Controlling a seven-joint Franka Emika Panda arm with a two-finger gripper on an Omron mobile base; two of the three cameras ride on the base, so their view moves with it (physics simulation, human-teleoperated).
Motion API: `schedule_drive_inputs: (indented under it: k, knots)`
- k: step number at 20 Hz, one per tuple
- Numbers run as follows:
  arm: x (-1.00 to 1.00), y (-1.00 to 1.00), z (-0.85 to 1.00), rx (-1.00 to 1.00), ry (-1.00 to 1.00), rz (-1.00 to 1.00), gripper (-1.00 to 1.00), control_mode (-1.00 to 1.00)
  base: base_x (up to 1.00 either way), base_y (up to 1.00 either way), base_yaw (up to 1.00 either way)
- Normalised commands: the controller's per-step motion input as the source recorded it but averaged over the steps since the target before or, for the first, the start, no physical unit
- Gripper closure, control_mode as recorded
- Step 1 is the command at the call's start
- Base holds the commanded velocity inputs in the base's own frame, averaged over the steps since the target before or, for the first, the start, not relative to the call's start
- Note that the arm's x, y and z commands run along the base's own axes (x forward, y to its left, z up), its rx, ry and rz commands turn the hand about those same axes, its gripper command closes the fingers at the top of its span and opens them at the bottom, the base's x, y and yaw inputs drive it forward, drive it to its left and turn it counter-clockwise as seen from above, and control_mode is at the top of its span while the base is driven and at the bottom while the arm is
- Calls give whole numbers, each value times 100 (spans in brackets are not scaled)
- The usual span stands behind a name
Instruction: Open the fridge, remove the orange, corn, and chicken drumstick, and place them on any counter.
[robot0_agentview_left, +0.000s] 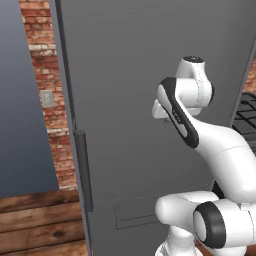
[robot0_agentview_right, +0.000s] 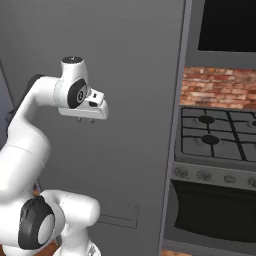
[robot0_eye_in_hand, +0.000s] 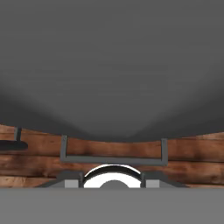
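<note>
Nearest the lens in the hand view: two dark finger tips of the gripper (robot0_eye_in_hand: 112, 180) at bottom centre, set moderately apart, nothing between them. Beyond them, the dark grey face of the fridge (robot0_eye_in_hand: 112, 65) across the upper frame, with wooden floor planks (robot0_eye_in_hand: 192, 168) along the lower part.

Left base view: fridge (robot0_agentview_left: 135, 100) shut, its flat door covering centre and right of frame; vertical grey bar handle (robot0_agentview_left: 83, 170) at lower left of the door, near its left edge. Gripper (robot0_agentview_left: 161, 111) right of centre, just off the door face, well right of the handle and higher than it; fingers hard to make out against the white hand. Red brick wall (robot0_agentview_left: 47, 75) in a strip left of the fridge, with a small grey wall plate (robot0_agentview_left: 47, 99); wooden floor (robot0_agentview_left: 35, 220) at lower left.

Right base view: gripper (robot0_agentview_right: 85, 120) at left of centre, pointing downward, two short tips showing under the white hand, close to the fridge (robot0_agentview_right: 135, 75) door. Black gas stove (robot0_agentview_right: 215, 135) at right, burners on top, knobs along its front, oven door below; brick backsplash (robot0_agentview_right: 220, 85) above it.
</note>
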Motion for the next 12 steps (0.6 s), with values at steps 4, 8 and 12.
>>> schedule_drive_inputs:
  k: [4,8,12]
  knots:
    - [-1,0,0,0,0,0,-100,100,-15,0,0]
    - [0,0,0,0,0,0,-100,100,-48,9,0]
    - [0,0,0,0,0,0,-100,100,-69,11,0]
